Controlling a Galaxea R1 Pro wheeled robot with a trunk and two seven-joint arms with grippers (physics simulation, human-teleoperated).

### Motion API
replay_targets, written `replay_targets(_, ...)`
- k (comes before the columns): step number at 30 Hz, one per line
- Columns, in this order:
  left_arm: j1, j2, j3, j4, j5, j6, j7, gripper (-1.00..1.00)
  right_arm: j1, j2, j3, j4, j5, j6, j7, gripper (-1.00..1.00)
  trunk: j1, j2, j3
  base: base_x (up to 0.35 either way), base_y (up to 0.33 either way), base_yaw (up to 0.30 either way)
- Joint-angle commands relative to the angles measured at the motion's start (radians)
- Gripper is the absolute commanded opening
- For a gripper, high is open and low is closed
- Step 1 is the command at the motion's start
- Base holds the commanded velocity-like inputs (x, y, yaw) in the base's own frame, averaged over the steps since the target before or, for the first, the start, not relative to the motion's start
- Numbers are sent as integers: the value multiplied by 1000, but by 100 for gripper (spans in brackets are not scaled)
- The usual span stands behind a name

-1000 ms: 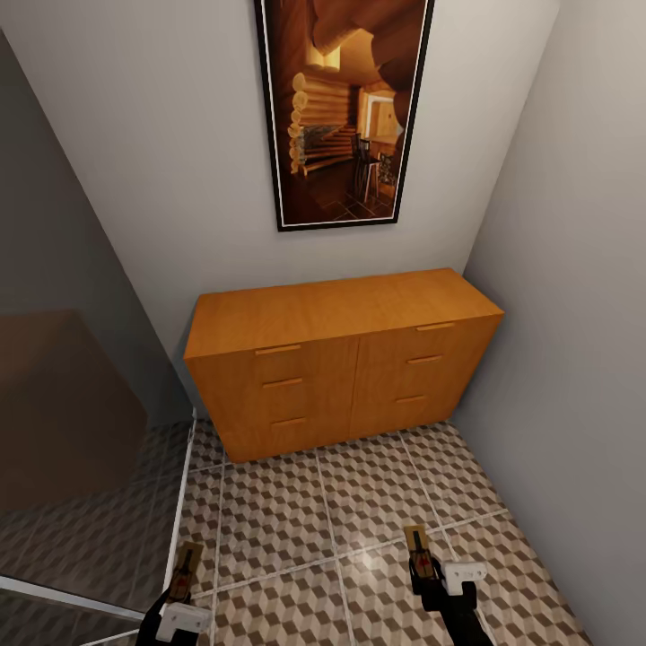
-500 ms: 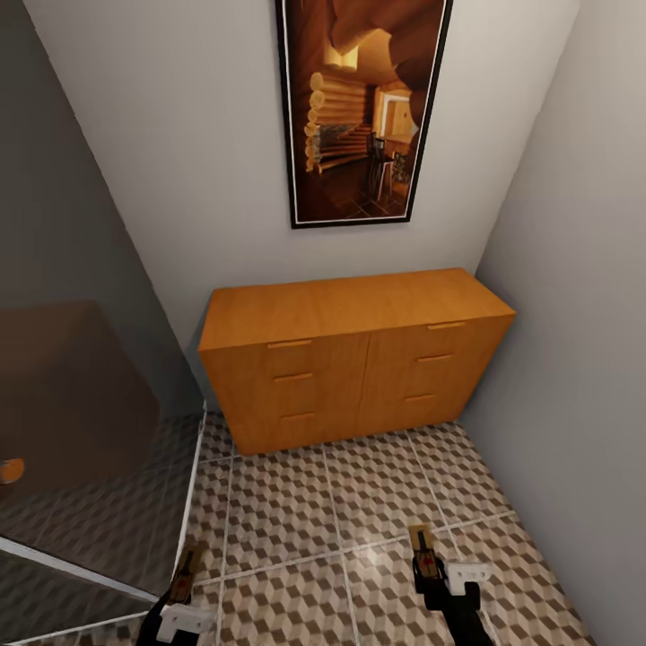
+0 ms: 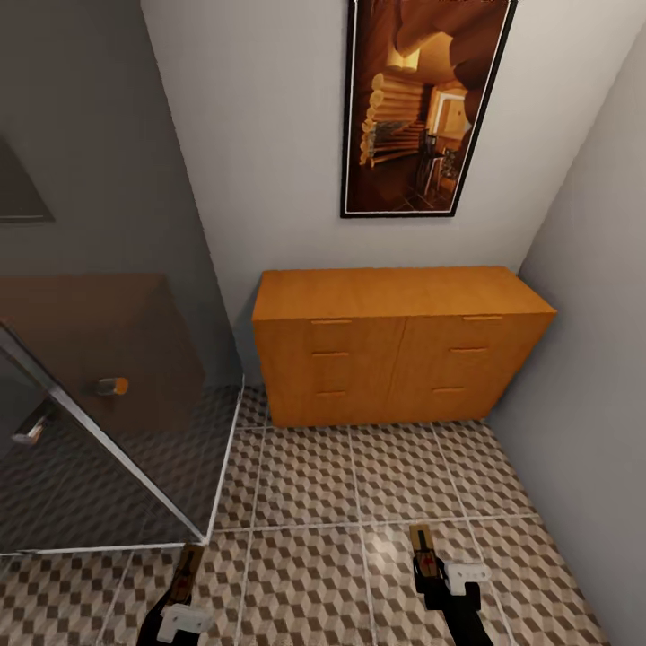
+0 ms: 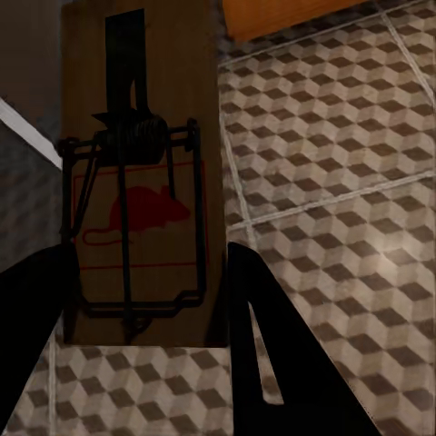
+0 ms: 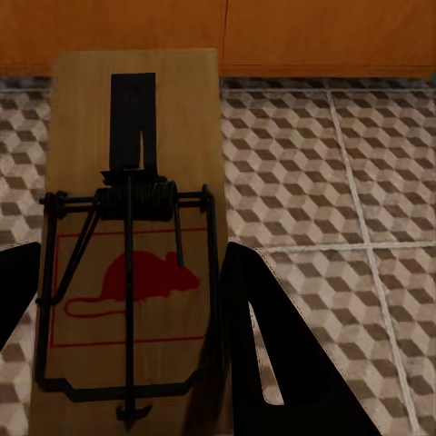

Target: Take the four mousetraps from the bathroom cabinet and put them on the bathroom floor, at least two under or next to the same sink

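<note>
Facing the cabinet (image 3: pixel 399 345), each gripper's jaws clamp one mousetrap, left gripper (image 3: pixel 183 585) and right gripper (image 3: pixel 426 561); turning probably risks knocking the glass panel (image 3: pixel 108 422).

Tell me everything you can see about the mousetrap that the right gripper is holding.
The mousetrap is a flat rectangular board of light brown wood. On its face sit a black metal strip, a coiled spring with a thin black wire frame, and a red mouse drawing inside a red outline. It is held at its sides between the black fingers of the right gripper, lying roughly flat above the patterned tile floor, its free end pointing toward the cabinet. It touches the gripper alone.
</note>
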Motion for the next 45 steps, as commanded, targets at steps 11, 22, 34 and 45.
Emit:
replay_targets(11, -1, -1, -8, 3, 3, -4, 4, -100, 0, -1, 9, 0, -7, -2, -3, -100, 0, -2, 6, -218, -56, 272)
replay_targets(22, -1, -1, -8, 3, 3, -4, 4, -100, 0, -1, 9, 0, -7, -2, -3, -100, 0, -2, 15, -8, -2, 271)
replay_targets(34, -1, -2, -8, 3, 3, -4, 4, -100, 0, -2, 9, 0, -7, -2, -3, -100, 0, -2, 24, 0, 0, 271)
replay_targets(45, 0, -4, -8, 3, 3, -4, 4, -100, 0, -2, 9, 0, -7, -2, -4, -100, 0, -2, 32, 0, 0, 271)
